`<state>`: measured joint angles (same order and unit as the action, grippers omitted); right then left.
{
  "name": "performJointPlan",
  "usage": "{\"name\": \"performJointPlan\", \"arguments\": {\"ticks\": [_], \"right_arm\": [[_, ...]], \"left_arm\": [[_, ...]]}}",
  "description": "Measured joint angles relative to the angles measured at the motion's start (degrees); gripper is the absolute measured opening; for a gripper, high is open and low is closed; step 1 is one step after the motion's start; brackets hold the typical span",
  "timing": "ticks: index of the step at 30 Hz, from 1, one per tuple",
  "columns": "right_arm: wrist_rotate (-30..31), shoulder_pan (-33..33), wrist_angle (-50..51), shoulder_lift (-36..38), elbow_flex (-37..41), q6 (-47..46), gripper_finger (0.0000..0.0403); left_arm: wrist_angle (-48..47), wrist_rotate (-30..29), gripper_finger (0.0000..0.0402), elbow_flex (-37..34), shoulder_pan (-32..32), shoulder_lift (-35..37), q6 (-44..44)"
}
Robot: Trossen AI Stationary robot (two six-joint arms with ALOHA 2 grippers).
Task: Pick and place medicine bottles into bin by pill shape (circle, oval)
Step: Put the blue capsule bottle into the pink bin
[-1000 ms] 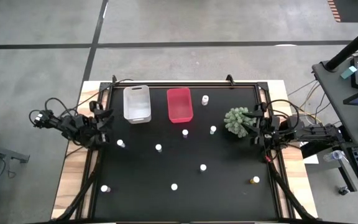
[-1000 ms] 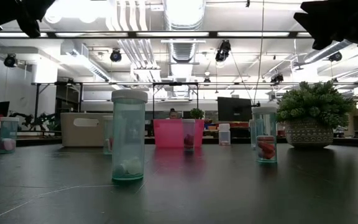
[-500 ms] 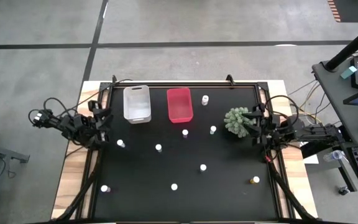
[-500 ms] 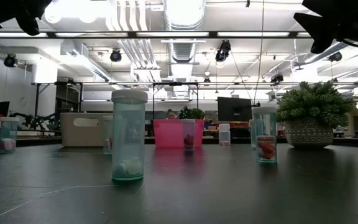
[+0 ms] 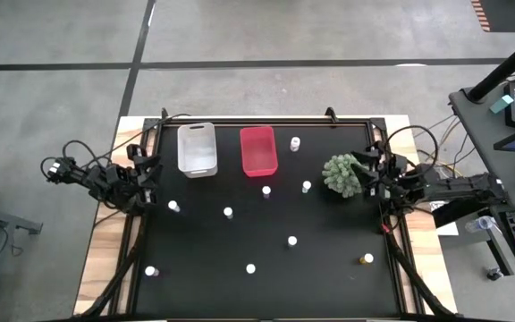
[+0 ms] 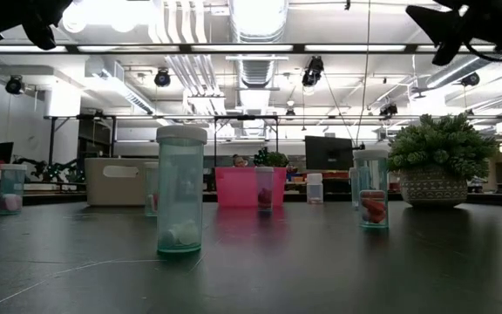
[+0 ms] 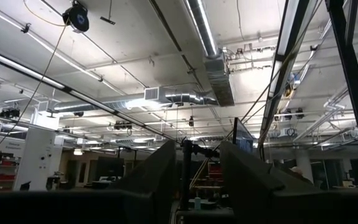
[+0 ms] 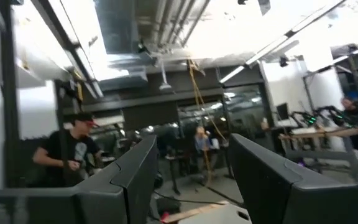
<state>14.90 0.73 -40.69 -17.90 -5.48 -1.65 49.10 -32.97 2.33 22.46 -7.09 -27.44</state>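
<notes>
Upright bottles [image 5: 228,212] scattered near bins [image 5: 197,148] (clear, red).

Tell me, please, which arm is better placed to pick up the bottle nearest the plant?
The right. Its gripper hovers at the table's right edge beside the plant, close to that bottle. The left gripper waits at the far left edge, well away.

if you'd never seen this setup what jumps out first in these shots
The bright red bin at the far edge of the black table draws the eye first, with the clear whitish bin beside it. Next comes the green spiky plant near the right edge, close by the right gripper. Small white-capped medicine bottles stand scattered across the table, all outside the bins, while the left gripper waits at the left edge.
</notes>
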Motion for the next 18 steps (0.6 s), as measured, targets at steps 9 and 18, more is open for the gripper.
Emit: {"name": "performJointPlan", "arguments": {"ticks": [9,18], "right_arm": [[2.47,-0.02,5.14,-17.85,-14.11,1.47,0.0192],[10.21,-0.02,33.08,-32.36,-33.58,-10.57,0.0192]], "left_arm": [[0.02,0.0,0.0111,0.0,0.0,0.0,0.0],[-0.23,-0.02,0.0111,0.0,0.0,0.0,0.0]]}}
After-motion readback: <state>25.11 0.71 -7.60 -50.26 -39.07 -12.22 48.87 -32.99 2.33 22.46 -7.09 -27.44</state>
